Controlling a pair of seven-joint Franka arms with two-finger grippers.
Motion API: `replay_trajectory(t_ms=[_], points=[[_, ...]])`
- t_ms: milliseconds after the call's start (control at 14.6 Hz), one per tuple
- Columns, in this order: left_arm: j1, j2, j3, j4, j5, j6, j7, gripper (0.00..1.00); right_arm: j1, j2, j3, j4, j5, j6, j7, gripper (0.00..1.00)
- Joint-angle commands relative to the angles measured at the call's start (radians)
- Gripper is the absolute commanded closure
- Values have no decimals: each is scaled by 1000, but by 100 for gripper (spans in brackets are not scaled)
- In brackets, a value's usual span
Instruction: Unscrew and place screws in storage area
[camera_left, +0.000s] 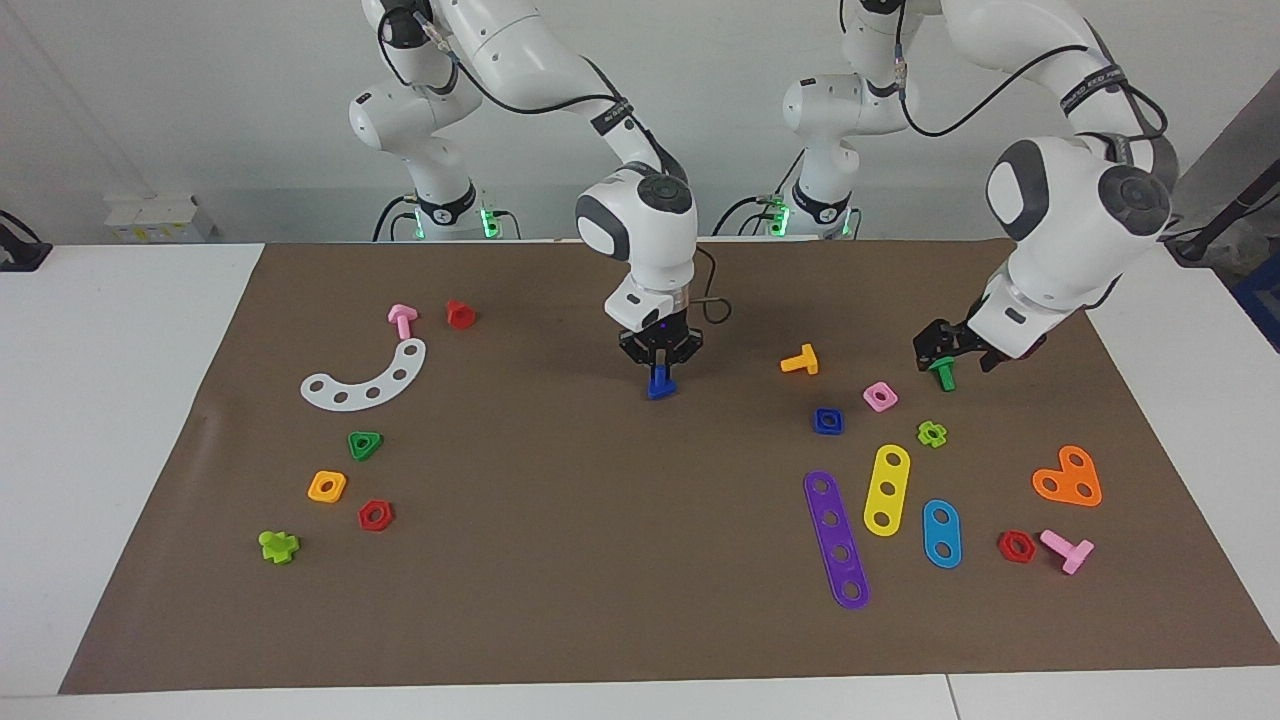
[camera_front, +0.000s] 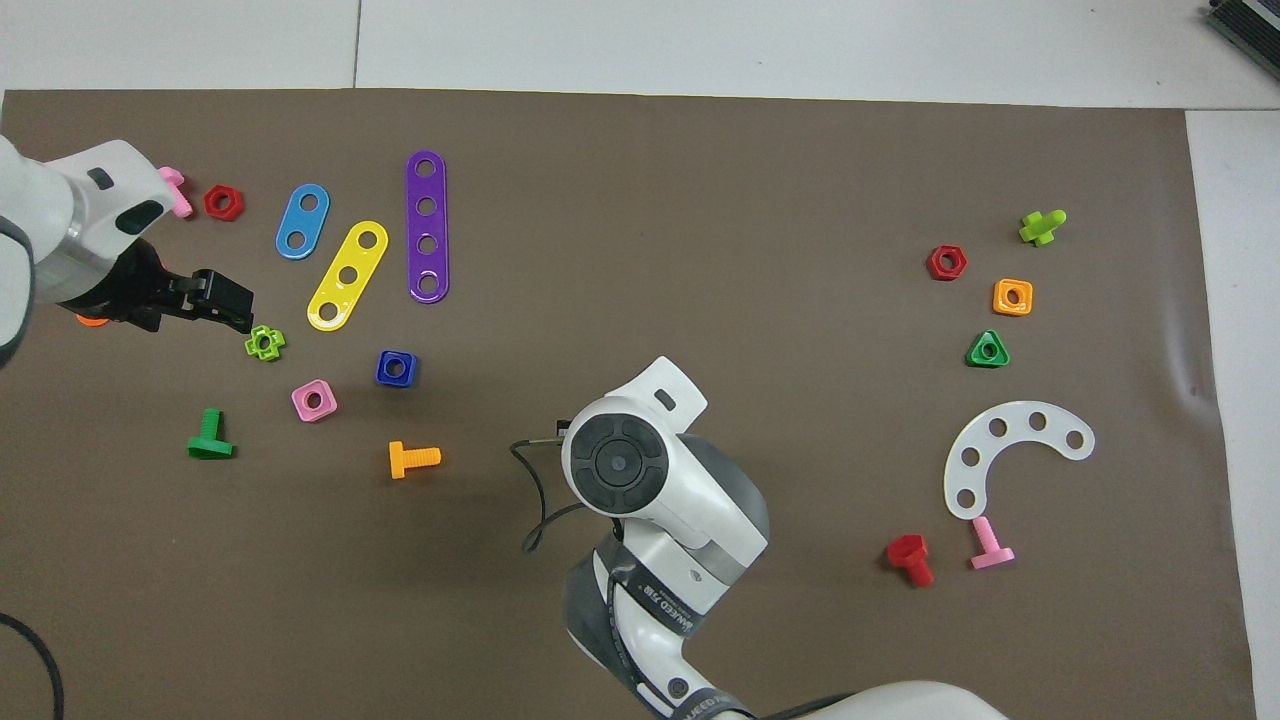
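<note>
My right gripper (camera_left: 660, 368) is shut on the small blue bolt (camera_left: 658, 385) and holds it head down, low over the middle of the brown mat (camera_left: 560, 560). In the overhead view the right wrist hides the bolt. The storage area is at the right arm's end of the mat, with the white curved strip (camera_left: 365, 378) (camera_front: 1010, 455), green triangle nut (camera_left: 365, 444), orange square nut (camera_left: 327, 486) and red hex nut (camera_left: 375, 515). My left gripper (camera_left: 955, 365) (camera_front: 235, 305) is open and empty, raised over the mat beside the light green nut (camera_front: 265, 343).
At the left arm's end lie a blue square nut (camera_left: 828, 420), pink square nut (camera_left: 880, 396), orange bolt (camera_left: 800, 360), green bolt (camera_front: 210, 437), purple (camera_left: 836, 540), yellow (camera_left: 886, 490) and blue strips (camera_left: 941, 533), and an orange heart plate (camera_left: 1068, 478). A pink bolt (camera_left: 402, 320) and red bolt (camera_left: 460, 314) lie near the white strip.
</note>
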Motion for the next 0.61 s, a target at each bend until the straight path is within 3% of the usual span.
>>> replay_trajectory(t_ms=[0,547], points=[[-5,20,-1,102,23,-99,-9,0,-87,-42,10,-15,-25,-10,-48,100],[-9,8,-1,256,52,-258,-14,0,-437,-81,14,-76,-5,-35,-427,100]])
